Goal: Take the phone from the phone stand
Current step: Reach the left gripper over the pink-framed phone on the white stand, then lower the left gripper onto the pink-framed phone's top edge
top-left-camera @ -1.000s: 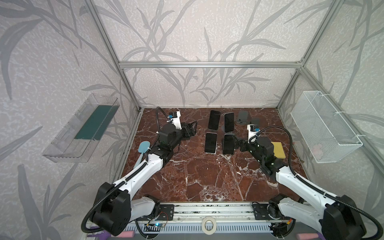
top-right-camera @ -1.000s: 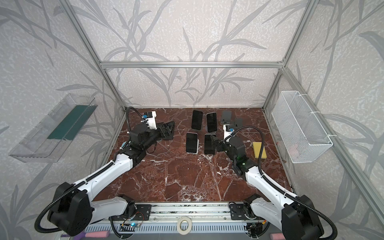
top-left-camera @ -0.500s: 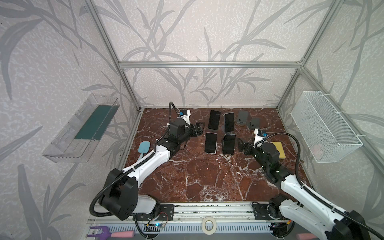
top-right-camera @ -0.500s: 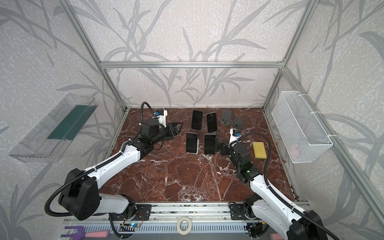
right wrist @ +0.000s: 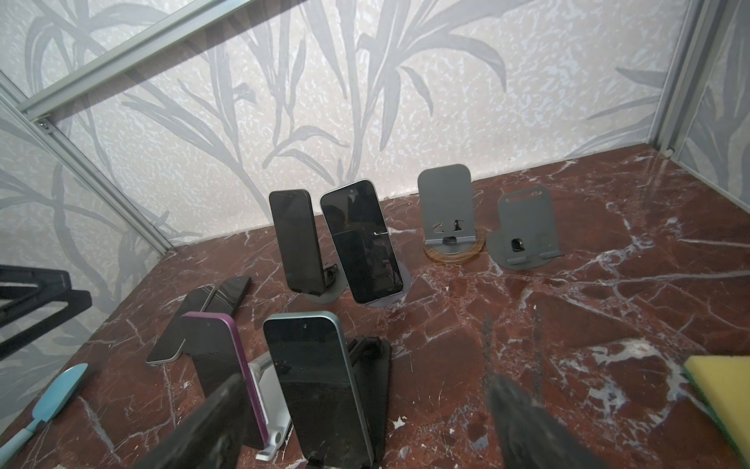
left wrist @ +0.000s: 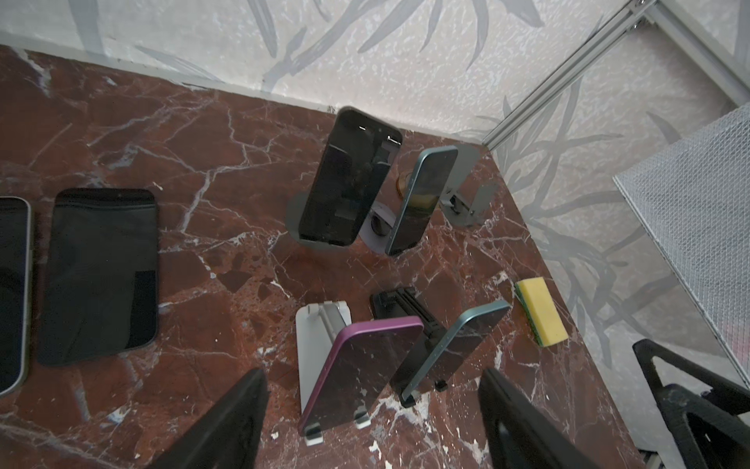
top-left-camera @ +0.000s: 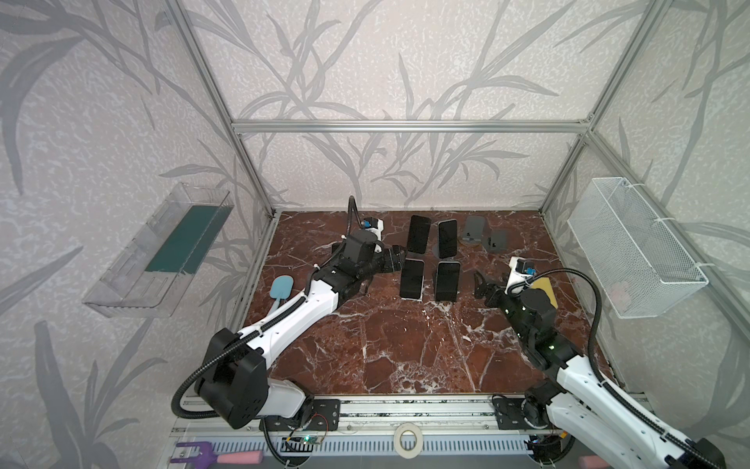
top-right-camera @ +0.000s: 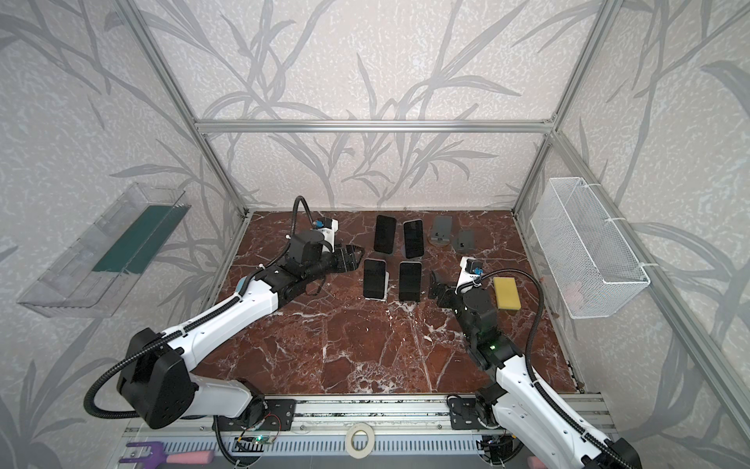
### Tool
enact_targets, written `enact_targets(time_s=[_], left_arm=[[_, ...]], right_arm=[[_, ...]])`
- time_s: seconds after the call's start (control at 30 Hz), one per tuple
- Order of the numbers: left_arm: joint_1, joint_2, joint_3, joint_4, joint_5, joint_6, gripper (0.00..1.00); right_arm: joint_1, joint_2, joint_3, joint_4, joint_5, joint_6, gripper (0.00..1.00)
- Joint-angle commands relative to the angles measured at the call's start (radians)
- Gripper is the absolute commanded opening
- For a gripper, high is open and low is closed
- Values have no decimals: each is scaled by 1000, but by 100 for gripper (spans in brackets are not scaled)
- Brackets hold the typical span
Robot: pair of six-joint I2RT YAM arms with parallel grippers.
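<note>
Standing in a two-by-two block on the marble table point(top-left-camera: 385, 345) are four phones, each propped on its own stand. In the near row, the purple phone point(left wrist: 361, 373) leans on a white stand point(left wrist: 310, 345). The teal phone point(left wrist: 450, 349) beside it leans on a black stand point(left wrist: 399, 302). In the far row, a black phone point(left wrist: 349, 182) and a blue phone point(left wrist: 424, 199) lean on two round-based grey stands.

Two more phones lie flat and side by side to the left of the block: a flat black phone point(left wrist: 97, 276) and a flat silver-edged phone point(left wrist: 10, 292). That makes six phones in all. Two stands are empty at the back right, a taller empty stand point(right wrist: 446, 207) and a lower empty stand point(right wrist: 525, 227). One yellow sponge point(top-right-camera: 507, 293) lies near the right edge and one blue spatula point(top-left-camera: 281, 288) near the left.

The left gripper point(top-left-camera: 397, 261) hovers just left of the purple phone. Its fingers point(left wrist: 239, 414) are spread and grip nothing. The right gripper point(top-left-camera: 481, 285) sits just right of the teal phone, with its fingers point(right wrist: 211, 422) also spread and empty.
</note>
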Motion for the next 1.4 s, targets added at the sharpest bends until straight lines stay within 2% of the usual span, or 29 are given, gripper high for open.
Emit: enact_targets(time_s=[0.0, 0.07, 0.17, 0.27, 0.4, 0.53, 0.77, 1.2, 1.37], left_arm=[[-40, 43, 53, -87, -42, 35, 82], [-74, 71, 91, -137, -93, 76, 83], [-114, 111, 141, -193, -163, 105, 87], [-146, 143, 158, -200, -222, 84, 88], [-214, 162, 164, -203, -398, 37, 90], [-257, 221, 215, -255, -509, 7, 93], [-259, 283, 245, -213, -500, -10, 94], [-255, 369, 316, -196, -519, 32, 97], [-254, 414, 368, -228, -539, 49, 94]], right_arm=[[2, 0, -30, 30, 9, 43, 90], [15, 32, -28, 45, -15, 42, 88], [50, 67, -13, 32, 37, 17, 87], [55, 37, -22, 19, 79, 20, 88], [56, 4, -33, 4, 125, 27, 90], [56, 21, -18, -24, 140, 31, 91], [56, 21, -12, -36, 148, 31, 93], [56, 53, -6, -35, 154, 36, 93], [56, 48, -4, -41, 156, 34, 93]])
